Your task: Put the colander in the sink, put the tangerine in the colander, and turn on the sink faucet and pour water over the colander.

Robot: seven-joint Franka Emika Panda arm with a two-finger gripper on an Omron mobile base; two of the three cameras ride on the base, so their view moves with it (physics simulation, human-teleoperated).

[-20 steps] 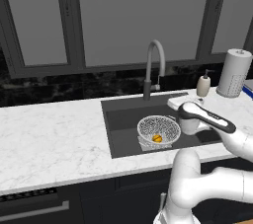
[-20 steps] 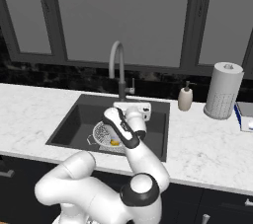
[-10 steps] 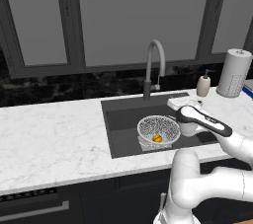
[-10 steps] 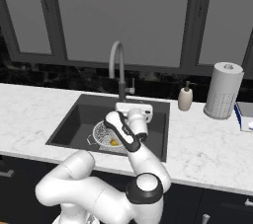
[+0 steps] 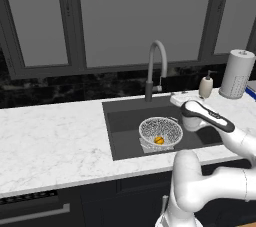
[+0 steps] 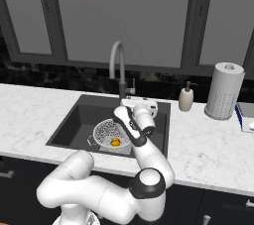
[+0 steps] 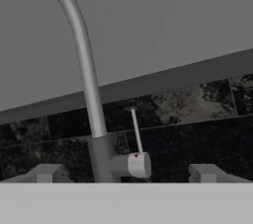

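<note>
- gripper spread wide, empty, aimed at the faucet lever
- sink faucet behind the sink
- tangerine in colander, in the basin
- step: turn on water; next, reach and push the lever

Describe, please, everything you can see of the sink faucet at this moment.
The sink faucet is a tall grey gooseneck tap that looks like brushed metal, standing upright on a darker base at the back edge of the sink. Its spout arches forward and ends above the basin. In the hand view a short side knob with a thin, upright lever and a small red mark sits low on the stem. No water shows at its outlet. Nothing touches it; the open tool faces the lever, apart from it.
</note>
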